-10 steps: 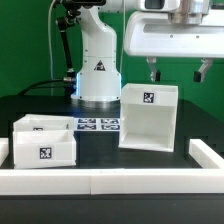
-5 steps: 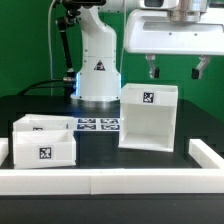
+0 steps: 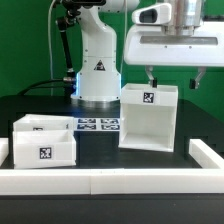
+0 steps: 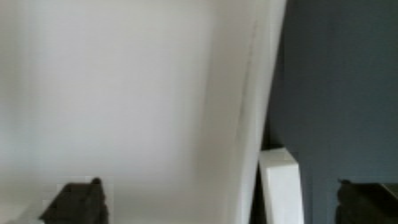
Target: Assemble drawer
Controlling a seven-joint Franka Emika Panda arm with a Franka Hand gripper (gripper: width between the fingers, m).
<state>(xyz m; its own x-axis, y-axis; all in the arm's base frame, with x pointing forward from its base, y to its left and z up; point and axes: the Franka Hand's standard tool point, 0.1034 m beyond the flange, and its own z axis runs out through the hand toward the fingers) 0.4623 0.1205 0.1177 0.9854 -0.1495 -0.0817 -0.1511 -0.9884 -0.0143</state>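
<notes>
Tool (image 3: 173, 80) poised over shell (image 3: 150, 120), grasp not yet made.
Exterior view: tool released, jaws wide, at the exterior view's upper right; shell below on bench (image 3: 100, 158), trays (image 3: 30, 150) lower left. Wrist view: shell (image 4: 125, 100) between fingertips (image 4: 75, 202); next, I judge, descend astride one wall, clench.

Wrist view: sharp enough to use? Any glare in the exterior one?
Wrist view: soft, the shell wall a washed-out white blur without texture, fingertips dark and fuzzy. Exterior view: sharper, evenly lit, the shell's tag crisp, no hard glare.
</notes>
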